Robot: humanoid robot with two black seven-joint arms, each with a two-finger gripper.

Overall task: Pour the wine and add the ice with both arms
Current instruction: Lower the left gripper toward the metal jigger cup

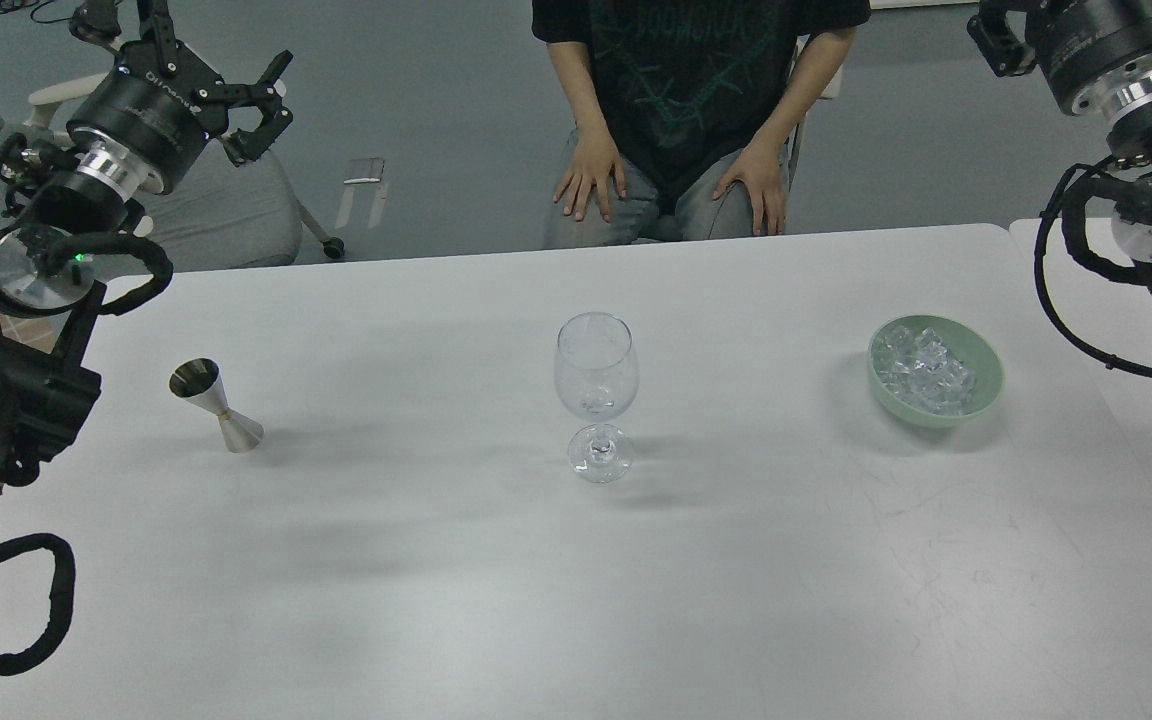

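Observation:
A clear stemmed wine glass (pixel 595 390) stands upright at the middle of the white table (pixel 436 580) and looks empty. To its left stands a steel hourglass-shaped jigger (pixel 215 404). A heap of clear ice (pixel 921 368) fills a pale green bowl (pixel 976 405) at the right. My left gripper (pixel 271 100) hangs high at the upper left, beyond the table's far edge, open and holding nothing. My right arm (pixel 1126 90) enters at the upper right; only a dark piece of its gripper (pixel 994 38) shows at the frame's top, and its fingers cannot be told apart.
A seated person (pixel 686 110) faces me across the table, hands resting on knees just past the far edge. A grey chair (pixel 226 215) stands behind the left arm. A second table surface (pixel 1126 330) adjoins at the right.

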